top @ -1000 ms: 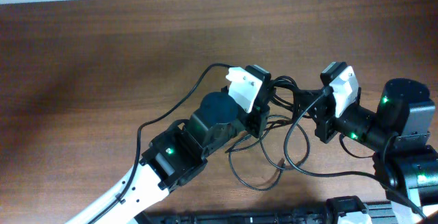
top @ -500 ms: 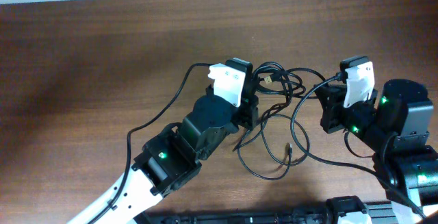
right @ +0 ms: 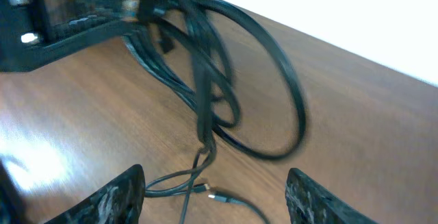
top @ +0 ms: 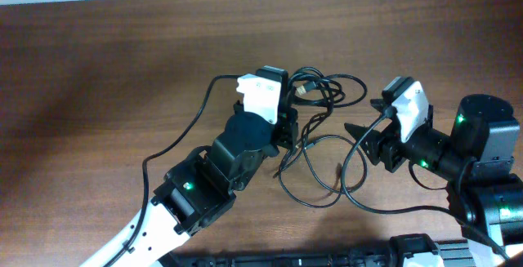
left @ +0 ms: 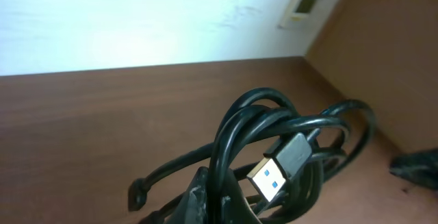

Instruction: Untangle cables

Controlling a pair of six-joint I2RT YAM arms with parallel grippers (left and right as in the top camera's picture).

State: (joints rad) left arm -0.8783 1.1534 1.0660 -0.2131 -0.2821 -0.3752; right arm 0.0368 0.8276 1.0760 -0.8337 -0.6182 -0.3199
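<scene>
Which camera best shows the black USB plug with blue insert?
The left wrist view: the black USB plug sits close and sharp. Overhead it is a speck among the black cables; the right wrist view is too blurred.

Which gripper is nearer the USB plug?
Left. The left gripper is shut on the cables just beside the USB plug; the right gripper hangs open, well apart from it.

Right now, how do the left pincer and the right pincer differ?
The left pincer is shut; the right pincer stands open. The left pincer grips the cables in a bundle; the right pincer holds nothing. Both face the same tangle.
</scene>
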